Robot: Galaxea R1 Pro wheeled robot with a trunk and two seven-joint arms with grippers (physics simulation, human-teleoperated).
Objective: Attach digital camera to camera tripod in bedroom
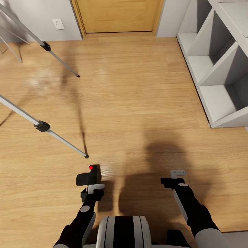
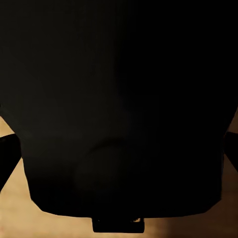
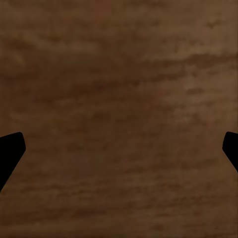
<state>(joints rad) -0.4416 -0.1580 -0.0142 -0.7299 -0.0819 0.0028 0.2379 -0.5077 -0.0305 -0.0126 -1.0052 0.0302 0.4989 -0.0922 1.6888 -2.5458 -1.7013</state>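
Observation:
The digital camera [image 1: 88, 177], small and matte black with a red dot on top, is held low over the wood floor, and my left gripper [image 1: 91, 186] is shut on it. In the left wrist view the camera's dark body [image 2: 119, 114] sits between the two fingertips [image 2: 8, 157]. Two slim silver legs of the camera tripod [image 1: 42, 126] slant in from the left; the nearer black foot [image 1: 86, 156] rests on the floor just ahead of the camera. The tripod's head is out of view. My right gripper [image 1: 176, 176] hangs open over bare floor, fingers [image 3: 11, 148] wide apart.
An oak door [image 1: 119, 15] stands straight ahead in the grey wall, with a white wall plate [image 1: 58, 24] to its left. White cube shelves [image 1: 220, 69] line the right side. Light wood plank floor [image 1: 137, 103] lies between them.

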